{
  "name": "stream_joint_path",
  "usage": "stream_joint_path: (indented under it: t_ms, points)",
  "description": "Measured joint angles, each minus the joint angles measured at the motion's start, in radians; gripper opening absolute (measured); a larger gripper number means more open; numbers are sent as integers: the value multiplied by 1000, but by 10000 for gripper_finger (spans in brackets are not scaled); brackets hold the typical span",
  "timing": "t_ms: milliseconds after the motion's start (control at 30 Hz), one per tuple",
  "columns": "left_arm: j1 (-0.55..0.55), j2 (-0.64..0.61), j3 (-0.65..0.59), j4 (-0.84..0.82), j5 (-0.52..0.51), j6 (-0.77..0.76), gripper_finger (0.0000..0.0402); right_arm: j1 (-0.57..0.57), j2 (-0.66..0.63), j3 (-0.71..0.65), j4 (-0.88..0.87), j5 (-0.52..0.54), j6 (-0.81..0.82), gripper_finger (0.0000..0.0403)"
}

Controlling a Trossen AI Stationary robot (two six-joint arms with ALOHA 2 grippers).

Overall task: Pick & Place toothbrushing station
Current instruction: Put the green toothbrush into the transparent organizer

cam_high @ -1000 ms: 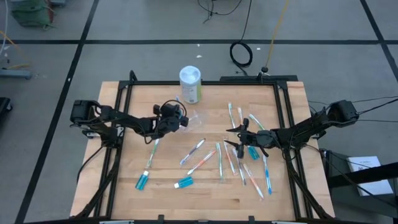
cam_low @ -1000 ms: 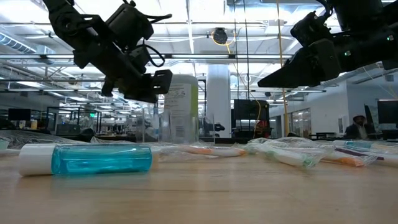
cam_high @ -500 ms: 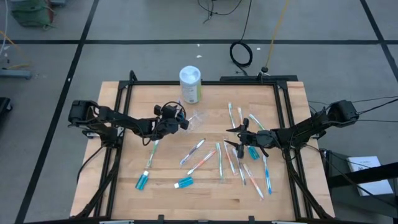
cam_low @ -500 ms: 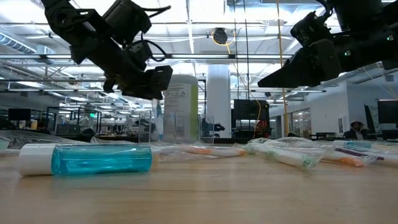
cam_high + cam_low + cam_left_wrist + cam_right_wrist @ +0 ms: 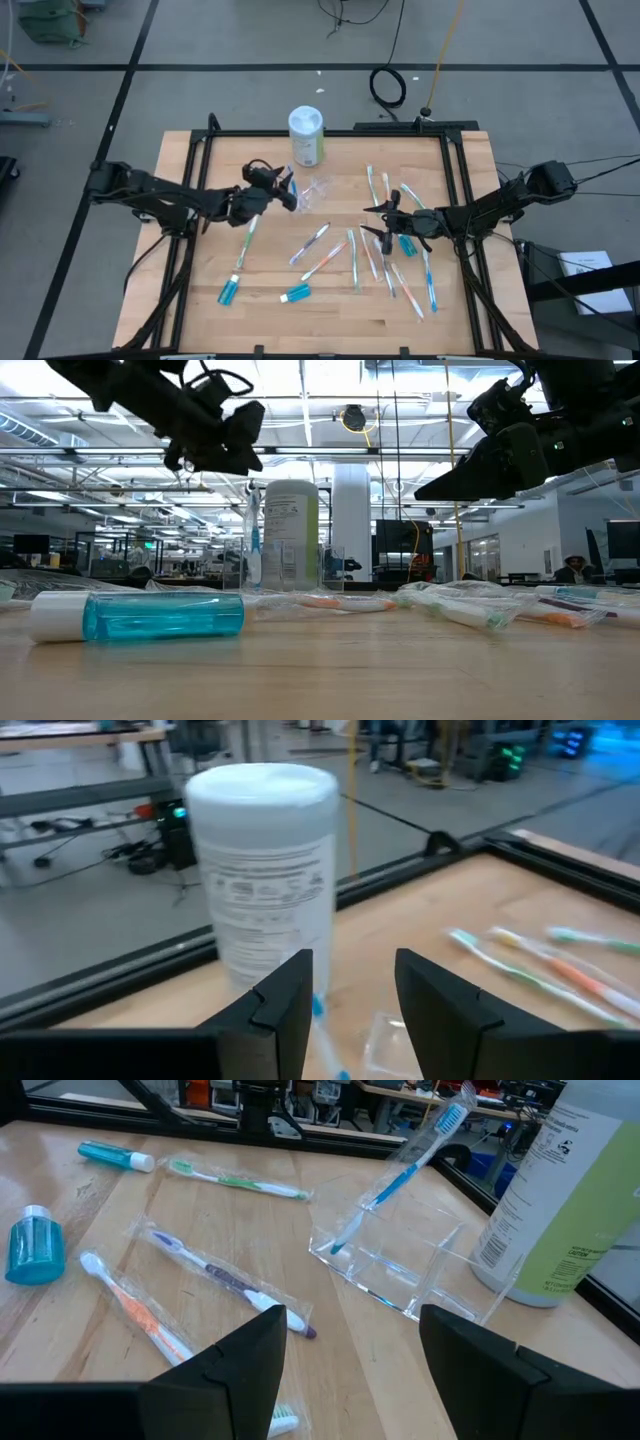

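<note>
The clear plastic holder [image 5: 315, 192] stands on its base on the table, just in front of the white canister with a green label [image 5: 306, 135]. It also shows in the right wrist view [image 5: 400, 1265]. A blue toothbrush [image 5: 405, 1165] stands tilted in it, head up, leaning on its rim; the low view shows this toothbrush [image 5: 253, 540] too. My left gripper [image 5: 285, 194] is open and empty, raised above and left of the holder. My right gripper [image 5: 377, 222] is open and empty, hovering over the loose toothbrushes to the right.
Several wrapped toothbrushes [image 5: 365, 250] lie across the table's middle and right. One more toothbrush [image 5: 246, 238] lies left of centre. Two small blue bottles [image 5: 229, 291] [image 5: 296, 294] lie near the front edge. Black frame rails [image 5: 190, 200] run along the table's sides.
My left gripper has risen and drawn back toward the table's left edge, away from the clear holder. The blue toothbrush stays standing in the holder, clear of the fingers.
</note>
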Motion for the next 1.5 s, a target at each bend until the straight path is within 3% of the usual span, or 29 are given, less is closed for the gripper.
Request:
stream_joint_path:
  t_ms: [467, 633, 867, 1033, 1200, 1267, 1500]
  points:
    - [-163, -47, 0, -53, 22, 42, 150, -14, 0, 0, -17, 4, 52, 224]
    - [-198, -49, 0, -68, 22, 39, 150, -76, 0, 1, -136, 7, 102, 224]
    - [-192, -145, -2, -327, 129, -157, 149, -190, 0, 5, -167, 81, 183, 224]
    - [-172, -238, -1, -455, 147, -172, 149, -261, 9, 81, -283, 79, 190, 224]
    - [-146, -301, 0, -505, 166, -175, 149, -321, 102, 225, -515, 9, 267, 224]
    - [-139, -317, 0, -505, 167, -161, 149, -343, 161, 258, -570, 30, 286, 224]
    - [-117, -322, 0, -506, 168, -170, 149, -460, 304, 315, -576, 44, 346, 224]
